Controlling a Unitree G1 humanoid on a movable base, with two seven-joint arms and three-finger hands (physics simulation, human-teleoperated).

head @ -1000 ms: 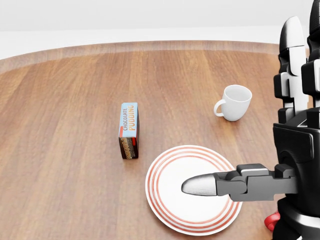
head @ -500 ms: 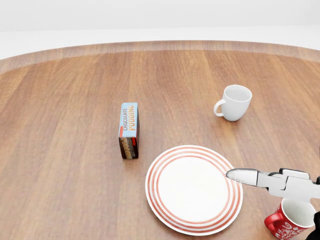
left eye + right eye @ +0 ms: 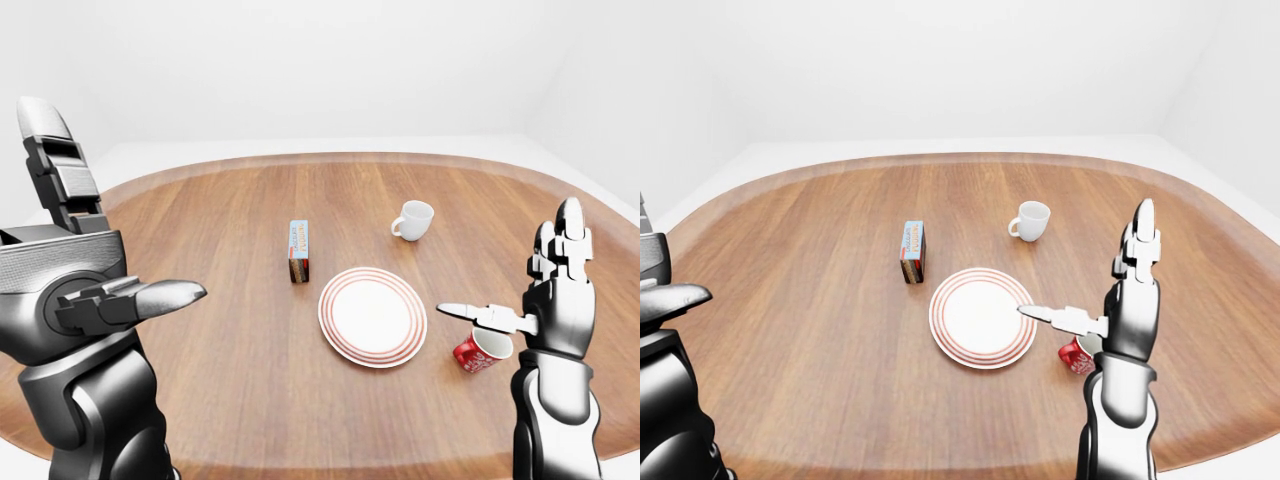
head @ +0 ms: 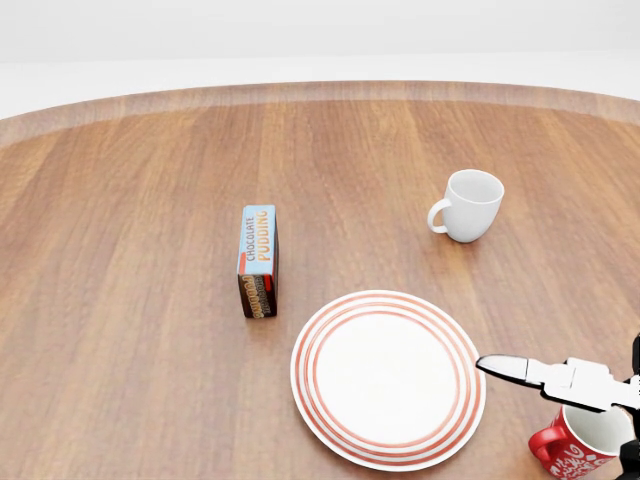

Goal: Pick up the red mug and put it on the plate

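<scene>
The red mug (image 3: 481, 350) stood just below the open-fingered right hand (image 3: 555, 290), nearer it than the left; the plate (image 3: 372, 316) sat leftward.

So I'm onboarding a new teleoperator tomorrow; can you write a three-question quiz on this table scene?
1. True or false: the red mug already sits on the plate.
2. In the left-eye view, what lies left of the plate? A) white mug B) pudding box C) spoon
3. Fill in: the right robot hand is ____, fingers spread above the red mug.

Key:
1. False; it stands on the table, right of the plate.
2. B, the pudding box; the white mug is further up.
3. open
</scene>
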